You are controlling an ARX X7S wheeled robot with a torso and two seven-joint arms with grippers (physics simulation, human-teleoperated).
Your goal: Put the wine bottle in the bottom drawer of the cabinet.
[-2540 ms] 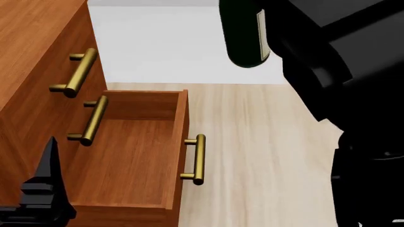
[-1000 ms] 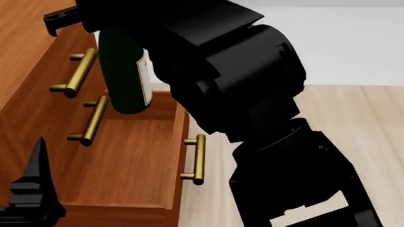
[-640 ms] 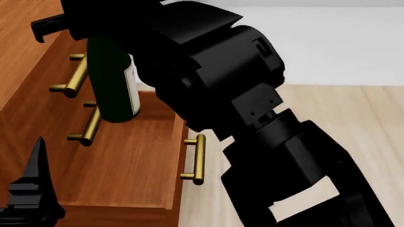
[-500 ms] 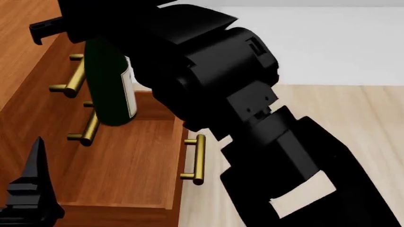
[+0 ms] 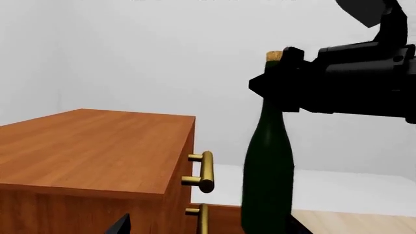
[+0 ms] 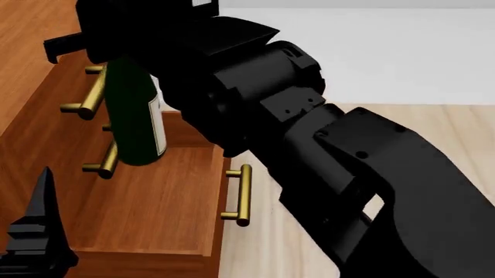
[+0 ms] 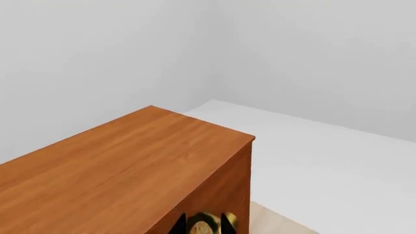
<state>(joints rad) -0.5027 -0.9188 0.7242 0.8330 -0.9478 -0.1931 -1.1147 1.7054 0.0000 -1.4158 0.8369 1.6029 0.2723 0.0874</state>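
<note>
Green wine bottle [image 6: 138, 119] hangs above the bottom drawer [image 6: 155, 200], right claw [image 6: 116, 49] gripping.

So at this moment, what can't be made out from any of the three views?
- Wine bottle base: in the left wrist view the frame edge cuts it off; whether it touches the bottom drawer floor is unclear.
- Right pincer jaws: the arm's black housing hides them in the head view.
- Left pincer: only two dark fingertips show.
</note>
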